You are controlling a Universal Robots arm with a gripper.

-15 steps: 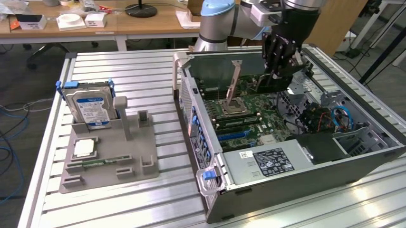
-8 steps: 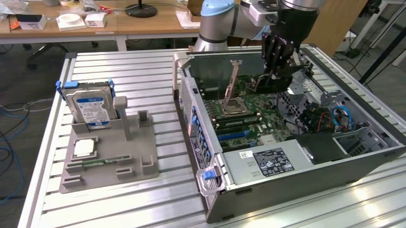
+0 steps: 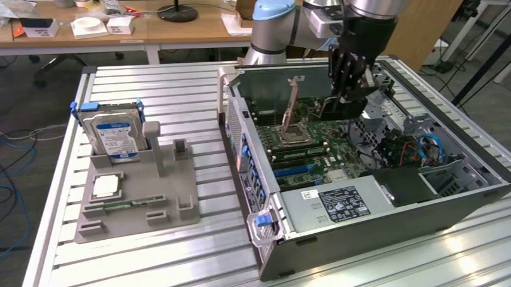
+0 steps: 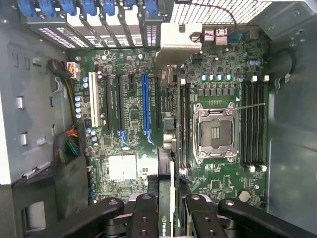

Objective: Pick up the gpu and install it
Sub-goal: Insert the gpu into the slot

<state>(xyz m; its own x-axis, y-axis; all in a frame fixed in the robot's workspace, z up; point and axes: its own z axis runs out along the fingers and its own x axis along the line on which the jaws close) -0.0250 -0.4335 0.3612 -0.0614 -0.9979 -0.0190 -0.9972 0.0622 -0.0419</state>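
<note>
My gripper [image 3: 351, 95] hangs over the open computer case [image 3: 264, 239], shut on the gpu [image 3: 341, 109], which it holds upright above the motherboard [image 3: 315, 140]. In the wrist view the gpu [image 4: 167, 198] appears edge-on between the black fingers [image 4: 143, 218], and its silver end bracket [image 4: 176, 44] reaches toward the case's slot wall. The card's edge lies just beside the long blue slot [image 4: 145, 104] and the black slots near it. The card is above the board, not seated in a slot.
An open CPU socket [image 4: 215, 131] and memory slots [image 4: 252, 124] lie beside the card. A power supply [image 3: 339, 203] fills the case's near end. On the exterior view's left, a grey fixture [image 3: 136, 197] holds a hard drive [image 3: 112, 134].
</note>
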